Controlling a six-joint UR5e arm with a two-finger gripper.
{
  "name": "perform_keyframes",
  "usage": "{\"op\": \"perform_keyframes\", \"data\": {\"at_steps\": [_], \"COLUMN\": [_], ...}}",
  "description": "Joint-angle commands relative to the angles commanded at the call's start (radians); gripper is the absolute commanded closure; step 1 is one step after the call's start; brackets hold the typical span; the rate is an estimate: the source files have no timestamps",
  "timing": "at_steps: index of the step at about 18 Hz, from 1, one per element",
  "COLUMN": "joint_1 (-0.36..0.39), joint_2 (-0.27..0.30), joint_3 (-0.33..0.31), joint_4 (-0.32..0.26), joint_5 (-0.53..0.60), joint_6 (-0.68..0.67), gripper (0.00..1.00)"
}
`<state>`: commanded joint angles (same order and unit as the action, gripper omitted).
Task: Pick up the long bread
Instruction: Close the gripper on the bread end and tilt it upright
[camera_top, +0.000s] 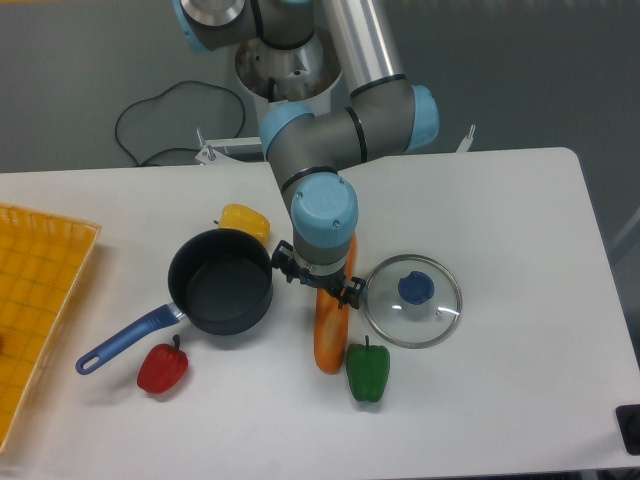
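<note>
**Gripper straddling the long bread**

The gripper (319, 279) is pointing straight down over the upper half of the long bread (330, 335), with one dark finger showing on each side of the loaf. The jaws are standing wide enough to take the loaf between them, but whether they are already pressing on it cannot be told from this view. The bread is lying on the white table (520, 250), running lengthwise from under the wrist toward the front edge. Just in front of the tool and a little to its right, the green pepper (368, 371) is sitting beside the bread's near end. The glass lid (412, 300) is lying just to the right of the gripper. The black pot (220, 281) is sitting just to its left, with the yellow pepper (244, 220) behind the pot and the red pepper (163, 368) in front of the pot.
</note>
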<state>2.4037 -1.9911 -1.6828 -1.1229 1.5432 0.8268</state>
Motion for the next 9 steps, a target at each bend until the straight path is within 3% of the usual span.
{"op": "perform_keyframes", "data": {"at_steps": [9], "joint_1": [0.000], "joint_2": [-0.054], "joint_3": [0.026], "joint_4": [0.014], "joint_5": [0.031], "joint_6": [-0.018], "gripper": [0.00]}}
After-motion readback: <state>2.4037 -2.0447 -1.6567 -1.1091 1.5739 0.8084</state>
